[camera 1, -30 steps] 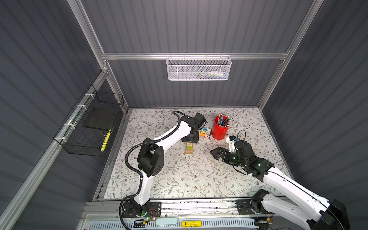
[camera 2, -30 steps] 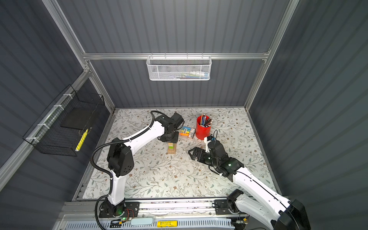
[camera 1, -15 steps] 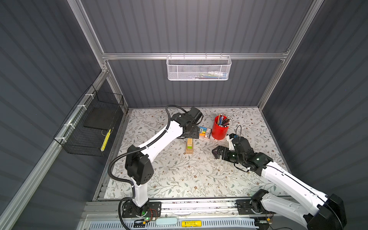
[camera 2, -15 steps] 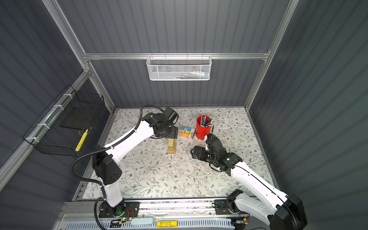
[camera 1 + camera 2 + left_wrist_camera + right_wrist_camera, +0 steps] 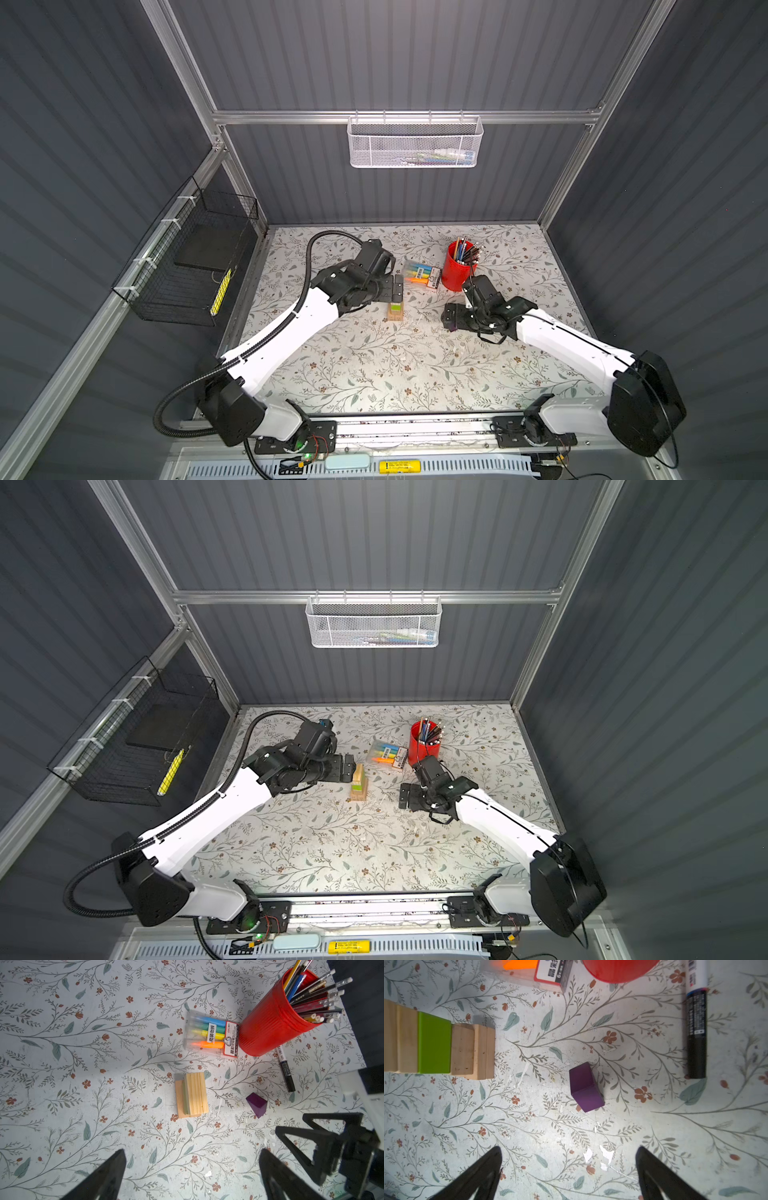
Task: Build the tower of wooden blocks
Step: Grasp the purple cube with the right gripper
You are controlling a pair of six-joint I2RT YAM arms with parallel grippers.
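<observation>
The tower [image 5: 395, 311] stands near the middle of the table [image 5: 374, 374], close to the clear pack of highlighters [image 5: 422, 274]. It is made of tan blocks with the green block [image 5: 435, 1043] between them; from above I cannot count them well. The left gripper [image 5: 192, 1153] is spread wide and holds nothing, close by the tower. The purple block [image 5: 585, 1086] lies alone on the table, apart from the tower. The right gripper [image 5: 569, 1148] is spread wide near it, not touching.

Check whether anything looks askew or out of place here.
The tower is stacked evenly: its top tan blocks sit in line with the green block below. The purple block lies loose on the mat, apart from it.
</observation>
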